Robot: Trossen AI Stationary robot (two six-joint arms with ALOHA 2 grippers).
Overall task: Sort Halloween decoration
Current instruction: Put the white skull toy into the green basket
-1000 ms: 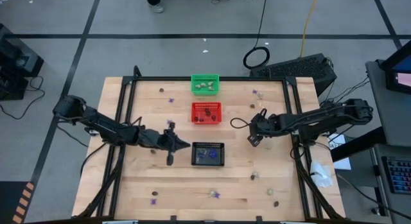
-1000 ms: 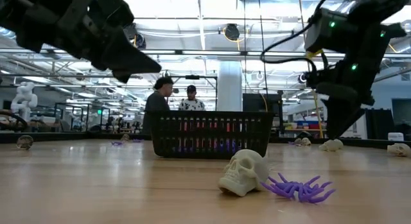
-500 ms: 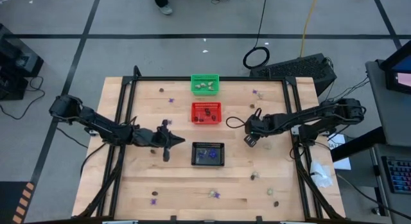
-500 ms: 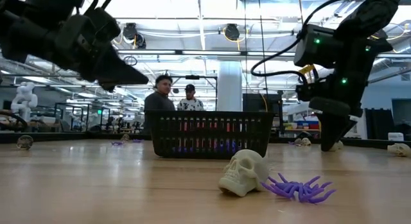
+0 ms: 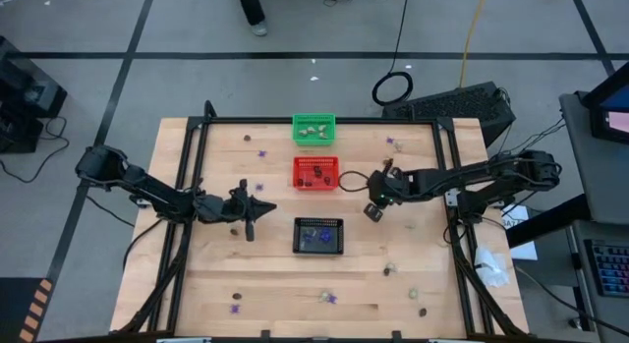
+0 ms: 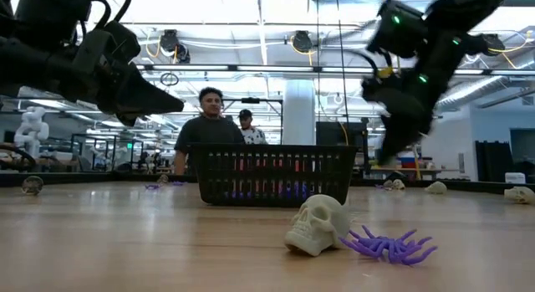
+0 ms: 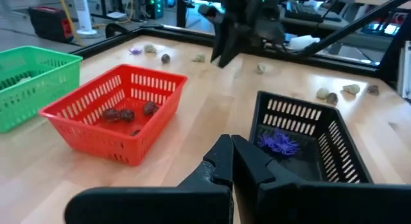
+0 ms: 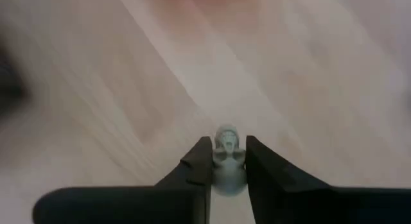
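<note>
Three mesh baskets sit mid-table. At 12 o'clock the green basket (image 5: 314,129) holds a few pale cream trinkets (image 5: 313,131); just below it the red basket (image 5: 315,172) holds several dark brown trinkets (image 7: 127,113); nearer the centre the black basket (image 5: 319,235) holds purple trinkets (image 7: 277,144), too tangled to count.

The left gripper (image 5: 250,208) hangs over the board at about 9 o'clock from the black basket, its fingers pressed together on nothing. The right gripper (image 5: 374,209) hangs at 3 o'clock of the red basket, its fingers clamped on a pale cream skull (image 8: 226,155).

Loose pieces lie scattered: a cream skull (image 6: 318,224) touching a purple spider (image 6: 389,244) near 6 o'clock, and other trinkets toward 5, 7, 11 and 1 o'clock.
</note>
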